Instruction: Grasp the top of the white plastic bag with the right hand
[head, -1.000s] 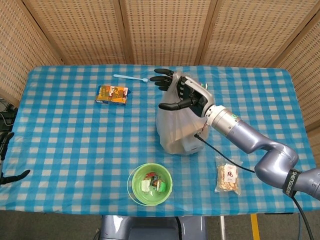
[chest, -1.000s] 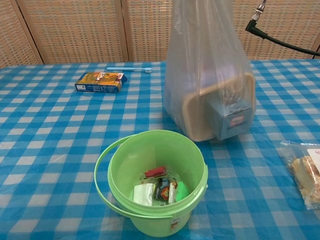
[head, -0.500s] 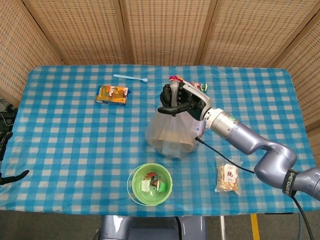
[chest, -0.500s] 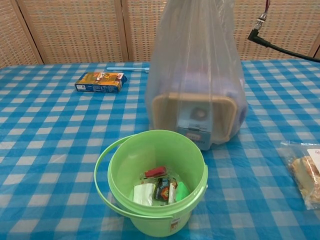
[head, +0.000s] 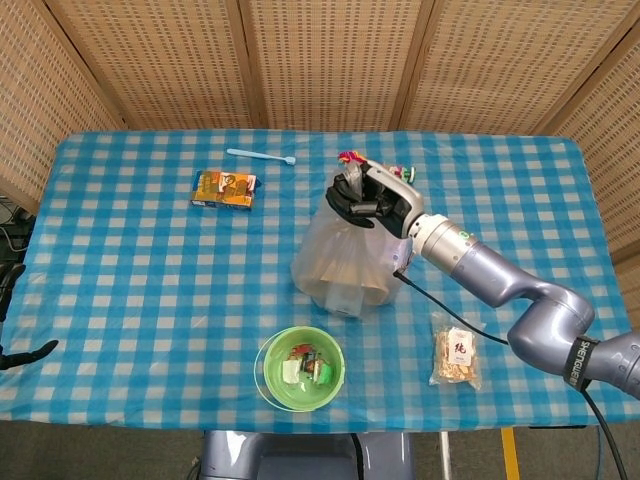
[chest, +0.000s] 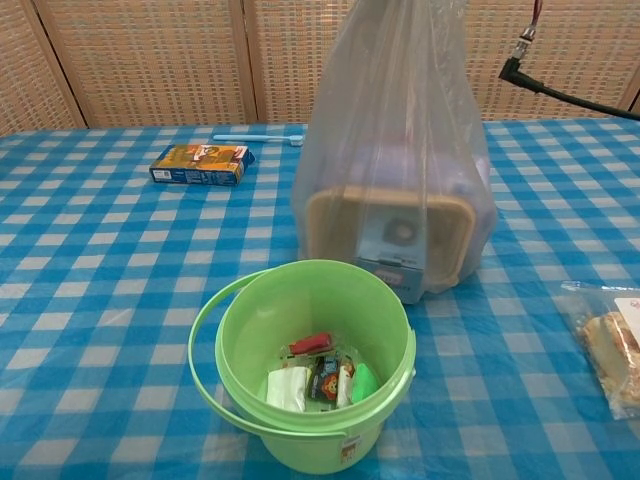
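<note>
My right hand (head: 364, 200) is closed around the gathered top of the white plastic bag (head: 342, 258), fingers (head: 352, 210) curled tight on the bunched plastic, seen in the head view. The chest view crops the hand out; only the bag's body (chest: 395, 190) and a black cable (chest: 560, 90) show there. The bag stands near the middle of the worktop (head: 130, 270), which has a blue checked cloth; its neck is pulled up toward my hand and its base is on or just above the cloth, can't tell which. Through the plastic I see a beige box with rounded corners (chest: 385, 235) and a grey item with a label in front of it (chest: 395, 262).

My left hand (head: 12, 315) is at the far left edge of the head view, off the worktop. Dark fingers only; can't tell if it is open or closed.

A green bucket (head: 299, 368) sits just in front of the bag, with small packets inside (chest: 318, 378) and its handle down on the rim. A snack pouch (head: 455, 355) lies on the right under my forearm. An orange carton (head: 224, 188) and a light blue toothbrush (head: 261, 155) lie at the back left, well apart from the bag. Small colourful item (head: 402, 172) just behind my hand, too hidden to name.
</note>
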